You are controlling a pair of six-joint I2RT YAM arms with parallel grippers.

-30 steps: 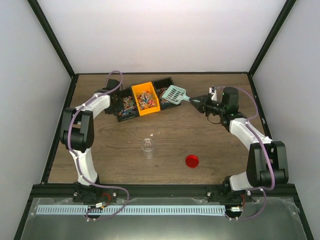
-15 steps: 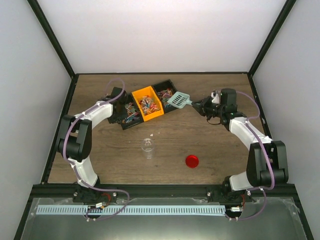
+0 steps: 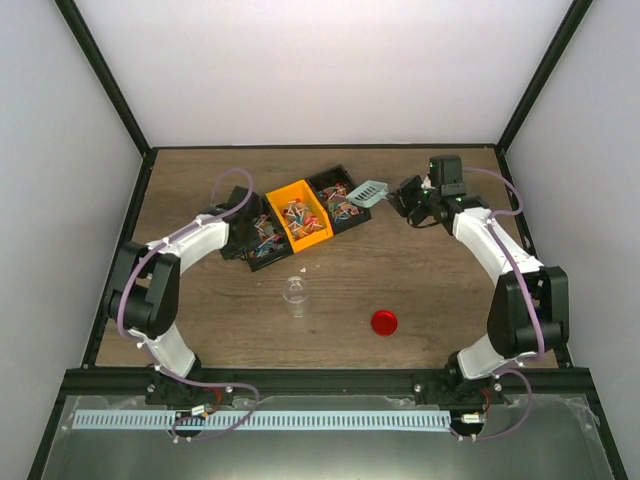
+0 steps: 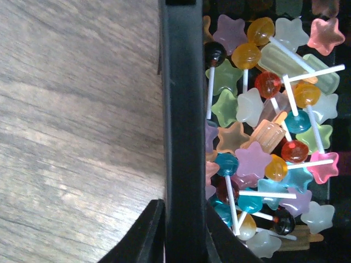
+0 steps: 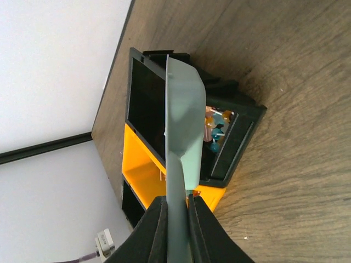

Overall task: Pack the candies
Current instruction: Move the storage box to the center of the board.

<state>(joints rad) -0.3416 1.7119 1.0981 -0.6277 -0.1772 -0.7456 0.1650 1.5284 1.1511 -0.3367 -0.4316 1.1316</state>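
The candies (image 4: 263,137) are small star sweets and lollipops in mixed colours, lying in three joined bins at the back of the table. These are a left black bin (image 3: 262,240), an orange bin (image 3: 303,215) and a right black bin (image 3: 338,198). My left gripper (image 4: 184,219) is shut on the left black bin's wall (image 4: 184,109). My right gripper (image 5: 175,205) is shut on the handle of the teal scoop (image 5: 184,109). The scoop is tilted above the right black bin (image 5: 236,137), in which some candies (image 5: 216,126) show. In the top view the scoop (image 3: 368,190) is at that bin's right end.
A small clear jar (image 3: 294,292) stands upright in the middle of the table. A red round lid (image 3: 384,321) lies to its right, nearer the front. A tiny scrap lies beside the jar. Black frame posts border the table.
The row of bins has swung and slid toward the front, with my left gripper on its wall. The scoop has tilted somewhat and shifted right as my right arm moved back.
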